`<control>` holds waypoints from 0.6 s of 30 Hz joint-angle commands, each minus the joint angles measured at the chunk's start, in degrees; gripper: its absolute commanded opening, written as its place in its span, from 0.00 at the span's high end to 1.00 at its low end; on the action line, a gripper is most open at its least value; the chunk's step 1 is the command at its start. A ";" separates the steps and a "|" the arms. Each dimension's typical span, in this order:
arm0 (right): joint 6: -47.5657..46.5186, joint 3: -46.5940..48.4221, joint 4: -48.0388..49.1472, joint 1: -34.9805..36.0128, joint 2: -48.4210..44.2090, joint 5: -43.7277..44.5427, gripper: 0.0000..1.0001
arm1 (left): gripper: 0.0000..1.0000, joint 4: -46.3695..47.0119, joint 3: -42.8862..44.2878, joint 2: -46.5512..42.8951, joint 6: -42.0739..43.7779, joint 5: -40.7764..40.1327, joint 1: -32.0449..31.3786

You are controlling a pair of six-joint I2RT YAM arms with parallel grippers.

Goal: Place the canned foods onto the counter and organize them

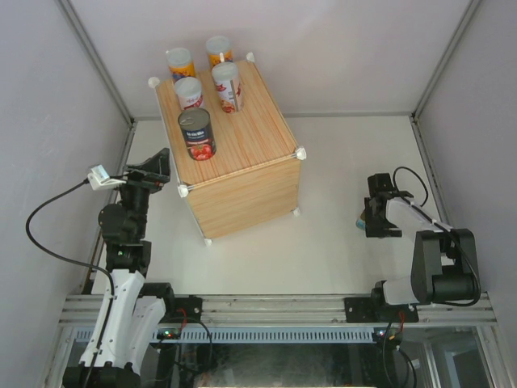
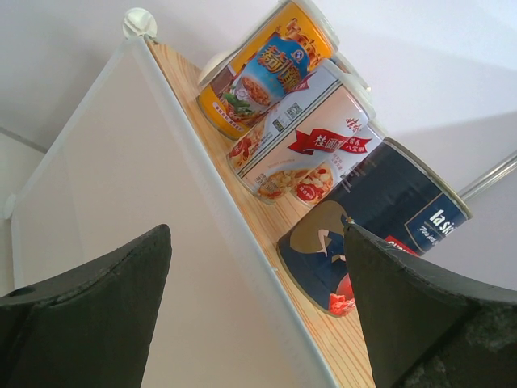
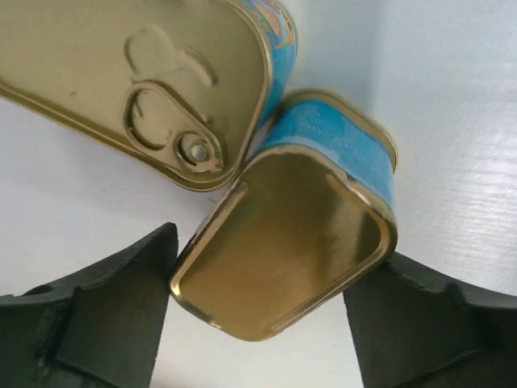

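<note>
The counter (image 1: pixel 242 153), a wood-grain cube with white ball corners, stands at the back left. On its top are the dark tomato can (image 1: pixel 196 133), two red-and-white cans (image 1: pixel 188 93) and two orange cans (image 1: pixel 180 63). My left gripper (image 1: pixel 157 167) is open and empty beside the counter's left side panel (image 2: pixel 97 202); its wrist view looks up at the tomato can (image 2: pixel 388 234). My right gripper (image 1: pixel 374 218) is low on the table at the right. It is closing on a tilted gold-blue tin (image 3: pixel 283 250), and a second tin (image 3: pixel 137 81) lies touching that one.
White table floor (image 1: pixel 323 242) with grey walls on three sides. A metal rail (image 1: pixel 275 307) runs along the near edge by the arm bases. A cable (image 1: pixel 48 234) loops from the left arm.
</note>
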 commanded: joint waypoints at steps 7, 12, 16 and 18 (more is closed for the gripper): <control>-3.37 0.08 3.85 -0.91 2.39 -1.27 0.75 | 0.09 0.55 0.15 -0.95 1.65 -0.41 -0.23; -5.26 -0.01 3.11 0.92 0.30 -0.13 0.82 | 0.09 0.03 0.29 -1.79 1.82 -0.58 -0.23; -8.48 -1.28 5.48 3.91 -2.59 -0.21 0.94 | 0.09 -0.46 0.44 -2.80 1.89 -0.93 -0.40; -11.40 -2.58 8.17 6.47 -4.64 -0.90 0.98 | 0.09 -1.05 0.79 -3.52 1.91 -1.05 -0.36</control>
